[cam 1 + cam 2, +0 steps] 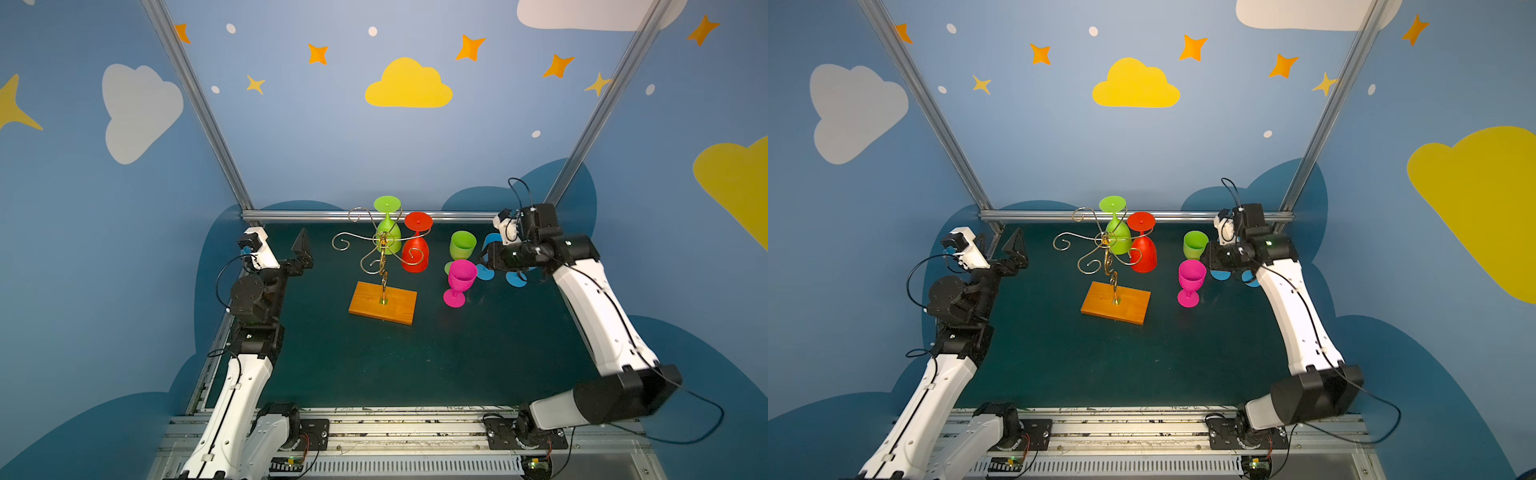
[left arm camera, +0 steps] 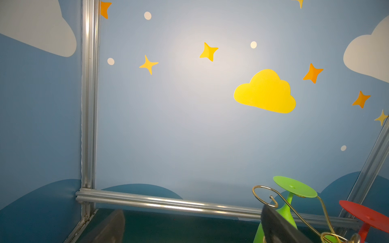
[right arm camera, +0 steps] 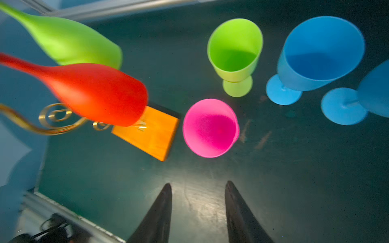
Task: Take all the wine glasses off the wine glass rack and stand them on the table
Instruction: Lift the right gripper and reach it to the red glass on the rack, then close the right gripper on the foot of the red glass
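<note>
The gold wire wine glass rack point(image 1: 376, 245) point(image 1: 1100, 249) stands on its orange wooden base point(image 1: 397, 307) mid-table. Two wine glasses hang upside down from its far arms: a green one point(image 1: 388, 237) point(image 2: 294, 187) and a red one point(image 1: 415, 253) point(image 3: 101, 94). My left gripper point(image 1: 302, 254) point(image 2: 194, 229) is open and empty, left of the rack and level with its scrolls. My right gripper point(image 1: 484, 259) point(image 3: 198, 185) is open with only bare mat between its fingers, right of the rack, above the standing glasses.
Upright on the dark green mat right of the rack are a pink glass point(image 1: 460, 278) point(image 3: 210, 128), a green glass point(image 1: 462, 245) point(image 3: 234, 48) and two blue glasses point(image 3: 320, 50) point(image 3: 345, 106), the blue ones partly hidden under my right arm. An aluminium rail point(image 1: 332, 216) bounds the far edge.
</note>
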You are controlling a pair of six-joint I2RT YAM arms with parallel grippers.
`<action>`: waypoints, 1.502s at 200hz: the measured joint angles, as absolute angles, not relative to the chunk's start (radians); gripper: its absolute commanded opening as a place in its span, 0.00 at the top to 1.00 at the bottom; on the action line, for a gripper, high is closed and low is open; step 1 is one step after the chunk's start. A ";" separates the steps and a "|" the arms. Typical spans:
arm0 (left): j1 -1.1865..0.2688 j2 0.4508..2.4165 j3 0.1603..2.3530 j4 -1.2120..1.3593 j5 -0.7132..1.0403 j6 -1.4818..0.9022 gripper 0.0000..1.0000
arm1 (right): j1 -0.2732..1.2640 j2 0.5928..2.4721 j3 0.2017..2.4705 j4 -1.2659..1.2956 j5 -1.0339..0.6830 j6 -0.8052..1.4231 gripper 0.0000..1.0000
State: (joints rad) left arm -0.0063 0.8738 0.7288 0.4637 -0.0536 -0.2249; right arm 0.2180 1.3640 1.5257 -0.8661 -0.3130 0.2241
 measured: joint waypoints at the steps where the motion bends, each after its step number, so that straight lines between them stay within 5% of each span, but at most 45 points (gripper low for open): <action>1: -0.006 0.874 0.729 0.464 -0.054 -0.225 0.01 | 0.218 1.357 1.519 -0.859 -0.318 0.230 0.50; 56: -0.007 0.869 0.725 0.463 -0.055 -0.225 0.01 | 0.229 1.159 1.350 -0.501 -0.492 0.415 0.38; 300: -0.007 0.869 0.725 0.464 -0.057 -0.232 0.01 | 0.419 1.637 1.654 -0.310 -0.463 0.529 0.39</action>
